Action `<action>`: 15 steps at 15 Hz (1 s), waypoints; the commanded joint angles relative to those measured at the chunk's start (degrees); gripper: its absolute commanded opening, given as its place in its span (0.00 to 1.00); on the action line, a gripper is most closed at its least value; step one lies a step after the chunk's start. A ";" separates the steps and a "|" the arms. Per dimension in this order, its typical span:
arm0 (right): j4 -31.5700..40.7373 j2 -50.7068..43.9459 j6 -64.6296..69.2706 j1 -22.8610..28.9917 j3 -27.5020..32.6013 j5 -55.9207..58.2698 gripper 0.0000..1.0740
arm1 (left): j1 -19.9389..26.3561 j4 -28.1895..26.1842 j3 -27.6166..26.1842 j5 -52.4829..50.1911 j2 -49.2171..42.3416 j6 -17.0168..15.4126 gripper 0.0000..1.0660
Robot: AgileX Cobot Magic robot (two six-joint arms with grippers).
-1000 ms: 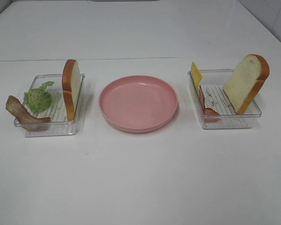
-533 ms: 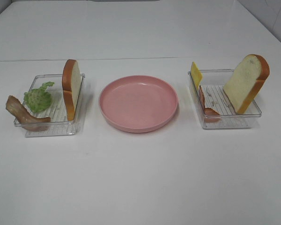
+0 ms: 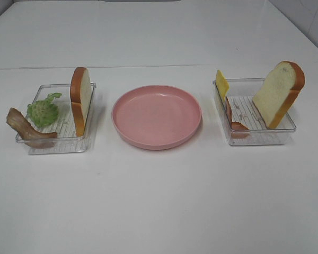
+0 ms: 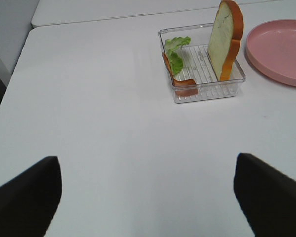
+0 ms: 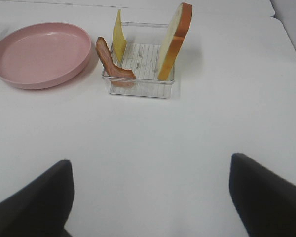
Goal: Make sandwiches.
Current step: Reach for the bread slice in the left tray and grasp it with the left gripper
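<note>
The left gripper (image 4: 145, 160) has its two dark fingers (image 4: 24, 197) spread wide apart and holds nothing. It hangs above the white table (image 3: 159, 201), and the left tray (image 4: 207, 95) lies well apart, ahead of it. In this clear tray the left bread slice (image 4: 224, 42) stands on its edge against the wall nearest to the pink plate (image 3: 156, 140). The green lettuce (image 4: 176, 54) lies beside the slice, and the left bacon strip (image 4: 182, 86) rests at the outer side, partly over the rim. The right gripper (image 5: 149, 160) is also opened wide, with nothing between its fingers (image 5: 266, 192), and the right tray (image 5: 138, 89) is well apart in front of it. There the right bread slice (image 5: 173, 42) leans tilted at the outer side, while the cheese square (image 5: 119, 42) stands against the wall beside the plate and the right bacon strip (image 5: 111, 61) leans on that same wall. The plate sits between the two trays and touches neither. All parts of the sandwiches are in the trays, far from both grippers.
</note>
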 commanded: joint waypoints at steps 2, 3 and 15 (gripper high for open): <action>0.11 -0.69 -0.06 -0.40 0.11 -0.63 0.75 | 0.11 -0.34 -0.97 -0.92 -0.52 -0.29 0.84; 0.11 -0.69 -0.06 -0.40 0.11 -0.63 0.75 | 0.11 -0.40 -2.35 -1.32 0.57 -0.29 0.84; 0.11 -0.69 -0.06 -0.40 0.11 -0.63 0.75 | 0.11 -9.00 -25.21 -6.93 54.77 0.23 0.84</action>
